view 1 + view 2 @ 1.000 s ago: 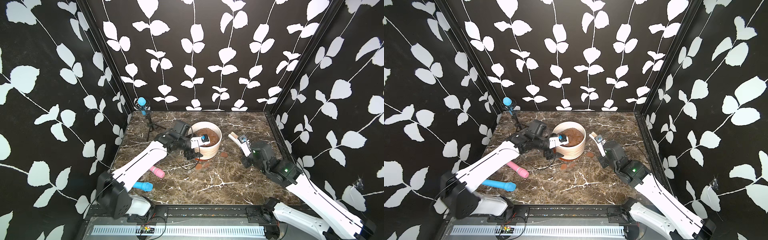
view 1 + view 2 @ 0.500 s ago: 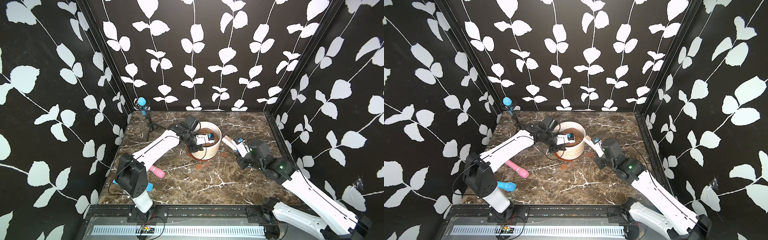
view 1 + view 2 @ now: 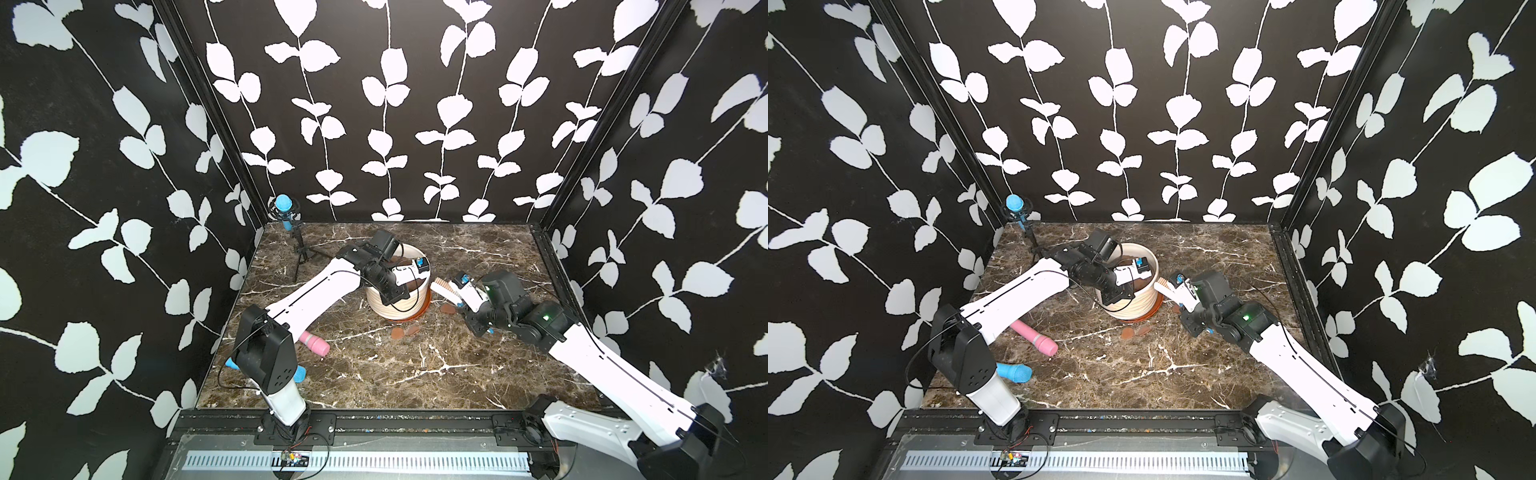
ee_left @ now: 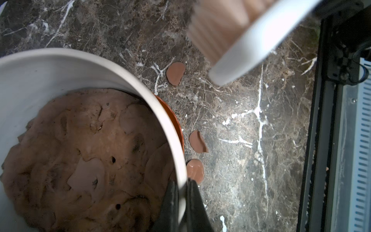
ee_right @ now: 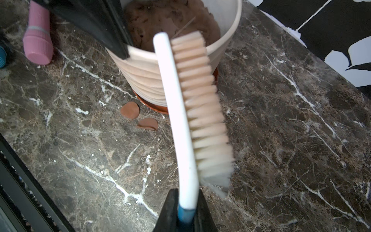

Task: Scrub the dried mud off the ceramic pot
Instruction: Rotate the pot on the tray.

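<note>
Two grips are holding: left pincer (image 4: 181, 185) pinching ceramic pot (image 4: 130, 84) rim, right pincer (image 5: 187, 202) clamping brush (image 5: 176, 100); hard strokes may tip it.

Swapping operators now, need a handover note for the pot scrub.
Left pincer: shut on the rim of the ceramic pot.
Right pincer: shut on the brush handle, bristles beside the pot wall; contact unclear.
Pot sits on the saucer. Three dried mud patches lie on the table beside it.
Done: the wall seen in the right wrist view shows no mud.
Left: check the hidden sides, scrub any found.
</note>
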Robot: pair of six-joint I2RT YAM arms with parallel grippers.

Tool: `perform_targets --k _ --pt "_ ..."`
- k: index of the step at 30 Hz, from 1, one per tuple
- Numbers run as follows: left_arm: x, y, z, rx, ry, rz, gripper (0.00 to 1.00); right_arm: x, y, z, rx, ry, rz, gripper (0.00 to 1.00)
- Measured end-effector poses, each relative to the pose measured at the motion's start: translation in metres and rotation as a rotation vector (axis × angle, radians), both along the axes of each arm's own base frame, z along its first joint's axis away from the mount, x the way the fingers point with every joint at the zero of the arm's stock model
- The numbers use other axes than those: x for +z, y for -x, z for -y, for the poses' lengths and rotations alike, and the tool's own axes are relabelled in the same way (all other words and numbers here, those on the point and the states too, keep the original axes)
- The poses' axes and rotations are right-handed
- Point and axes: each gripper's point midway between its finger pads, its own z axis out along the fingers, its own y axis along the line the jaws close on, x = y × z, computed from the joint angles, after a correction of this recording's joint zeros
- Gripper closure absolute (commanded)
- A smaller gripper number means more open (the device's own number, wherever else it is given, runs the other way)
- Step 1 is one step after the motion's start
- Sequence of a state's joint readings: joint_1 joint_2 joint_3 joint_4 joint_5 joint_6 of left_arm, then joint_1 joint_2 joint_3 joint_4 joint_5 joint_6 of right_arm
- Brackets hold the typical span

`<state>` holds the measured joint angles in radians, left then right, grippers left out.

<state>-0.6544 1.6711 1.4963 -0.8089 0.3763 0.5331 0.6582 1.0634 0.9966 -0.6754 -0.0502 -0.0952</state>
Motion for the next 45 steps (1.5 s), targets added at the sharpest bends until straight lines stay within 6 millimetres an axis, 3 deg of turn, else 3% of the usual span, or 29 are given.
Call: perform_targets --k 9,19,23,29,38,45 --pt "0.001 -0.022 0.002 0.243 0.026 -0.015 1.0 -0.001 0.01 0.007 0.07 0.062 0.02 1.0" --pt "0.002 -0.064 -0.005 0.677 0.07 -0.048 1.0 -0.016 0.033 -0.014 0.211 -0.02 -0.06 1.0" --pt "0.002 -0.071 -0.003 0.802 0.099 -0.05 1.0 -0.022 0.035 -0.02 0.235 -0.031 -0.075 1.0" --pt "0.002 -0.08 0.008 0.954 0.143 -0.084 1.0 -0.032 0.034 -0.034 0.286 -0.023 -0.09 1.0" --pt "0.004 -0.108 0.043 1.116 0.228 -0.162 1.0 -0.058 0.026 -0.038 0.304 0.018 -0.161 1.0" --pt "0.006 -0.111 0.064 1.1 0.293 -0.227 0.67 -0.055 0.009 -0.027 0.276 -0.018 -0.182 1.0"
